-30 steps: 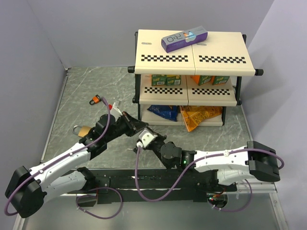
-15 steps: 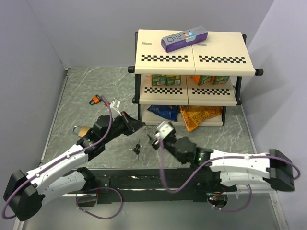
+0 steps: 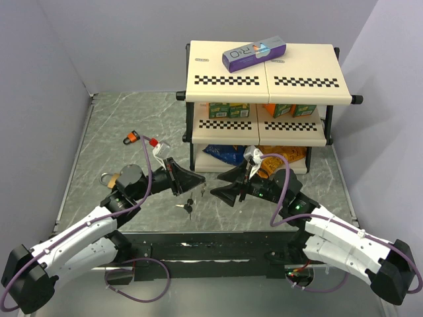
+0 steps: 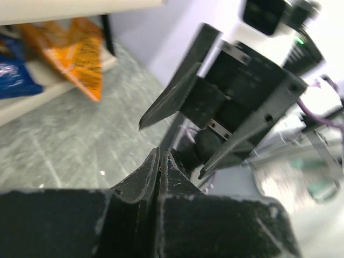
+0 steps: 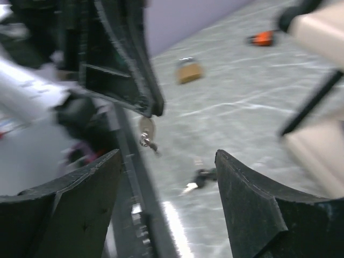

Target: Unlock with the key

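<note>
A tiny key (image 3: pixel 190 205) with a black head lies flat on the table, below the gap between the two grippers; it also shows in the right wrist view (image 5: pixel 201 176). A small silver key piece (image 5: pixel 146 131) lies just left of it. My left gripper (image 3: pixel 201 178) is shut, tips pressed together (image 4: pixel 160 153), with a small key held between them. My right gripper (image 3: pixel 213 187) faces it, open and empty (image 5: pixel 167 156). The orange-and-black padlock (image 3: pixel 132 138) lies far left. A brass padlock (image 3: pixel 114 179) sits beside the left arm.
A three-tier shelf rack (image 3: pixel 264 82) stands at the back right, with boxes and snack bags (image 3: pixel 274 162) underneath and a purple box (image 3: pixel 253 54) on top. Grey walls close in both sides. A black rail (image 3: pixel 218 247) runs along the near edge.
The right gripper has opened and drawn back to the right, away from the left gripper. The black-headed key now lies on the table. The left gripper stays shut.
</note>
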### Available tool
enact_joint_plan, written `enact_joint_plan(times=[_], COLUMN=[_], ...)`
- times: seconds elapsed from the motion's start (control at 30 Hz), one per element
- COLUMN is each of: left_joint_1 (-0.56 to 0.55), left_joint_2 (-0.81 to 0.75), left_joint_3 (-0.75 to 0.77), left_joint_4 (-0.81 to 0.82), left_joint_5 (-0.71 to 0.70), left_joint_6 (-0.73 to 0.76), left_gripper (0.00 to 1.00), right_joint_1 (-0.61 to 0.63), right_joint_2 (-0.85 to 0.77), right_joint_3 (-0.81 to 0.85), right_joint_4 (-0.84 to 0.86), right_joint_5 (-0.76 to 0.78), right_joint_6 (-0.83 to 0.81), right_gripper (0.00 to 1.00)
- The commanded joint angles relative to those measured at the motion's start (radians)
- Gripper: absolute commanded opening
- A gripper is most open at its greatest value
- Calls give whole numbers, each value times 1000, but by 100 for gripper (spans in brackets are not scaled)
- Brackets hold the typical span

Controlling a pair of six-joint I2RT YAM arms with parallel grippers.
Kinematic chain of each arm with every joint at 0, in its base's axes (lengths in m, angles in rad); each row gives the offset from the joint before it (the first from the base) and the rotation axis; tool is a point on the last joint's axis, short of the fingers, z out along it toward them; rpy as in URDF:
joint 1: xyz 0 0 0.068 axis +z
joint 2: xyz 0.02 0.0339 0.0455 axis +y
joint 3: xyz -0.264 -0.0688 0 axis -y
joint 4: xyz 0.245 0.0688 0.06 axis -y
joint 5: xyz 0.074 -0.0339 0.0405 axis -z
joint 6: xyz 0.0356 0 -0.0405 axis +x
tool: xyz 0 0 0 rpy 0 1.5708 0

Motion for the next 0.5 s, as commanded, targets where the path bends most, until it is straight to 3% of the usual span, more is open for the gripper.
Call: enact_joint_plan(times=[0.0, 0.3, 0.47], left_joint_1=[5, 5, 3], left_joint_2=[-20, 14, 33], left_joint_3=[-8, 7, 7], left_joint_4=[123, 148, 159], left_joint_5=[161, 248, 259], left_joint_6=[35, 26, 24], left_gripper=[1, 1, 1], right_joint_1=[-24, -27, -27], right_joint_2=[29, 80, 87], right_joint_3=[20, 30, 33], right_joint_4=[125, 211, 235], right_joint_5=[-288, -340, -325], right_joint_6=[146, 198, 210], right_gripper=[73, 49, 42])
